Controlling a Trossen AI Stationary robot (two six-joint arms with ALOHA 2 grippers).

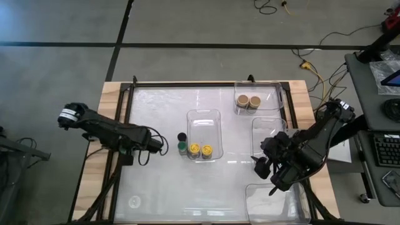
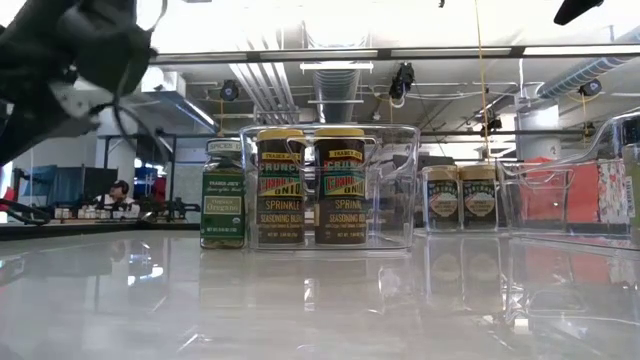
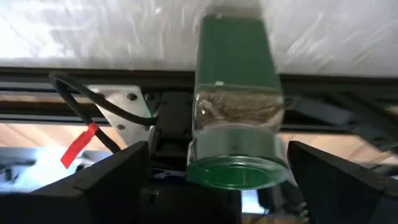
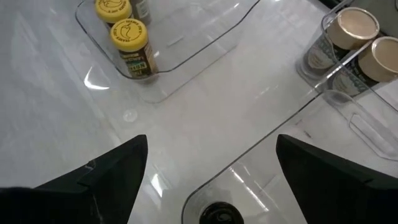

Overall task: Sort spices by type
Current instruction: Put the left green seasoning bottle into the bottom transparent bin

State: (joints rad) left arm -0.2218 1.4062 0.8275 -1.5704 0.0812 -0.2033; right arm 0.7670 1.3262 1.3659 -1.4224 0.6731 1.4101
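My left gripper (image 1: 157, 145) hangs raised over the table's left part (image 2: 80, 60), open around a green-lid spice jar (image 3: 236, 93). A second green-lid jar (image 1: 182, 147) and a black-lid jar (image 1: 182, 137) stand on their bases just left of the middle tray (image 1: 204, 114). Two yellow-lid jars (image 1: 200, 150) stand inside that tray. Two tan-lid jars (image 1: 248, 100) stand in the far right tray. My right gripper (image 1: 265, 165) is open over the right side (image 4: 211, 140). Below it, another black lid (image 4: 217, 214) shows inside a clear tray. My left gripper has the green-lid jar between its two fingers (image 3: 311, 180), which run along the jar's sides. The lid (image 3: 233, 168) is toward the wrist and the base points away, down at the table. The jar stands on the table below the gripper.
Clear trays stand at the middle, the far right (image 1: 275, 87), the right (image 1: 265, 125) and the near right corner (image 1: 278, 206). A black frame (image 1: 128, 125) and wooden strips edge the table. Bare tabletop lies along the near left (image 1: 156, 194).
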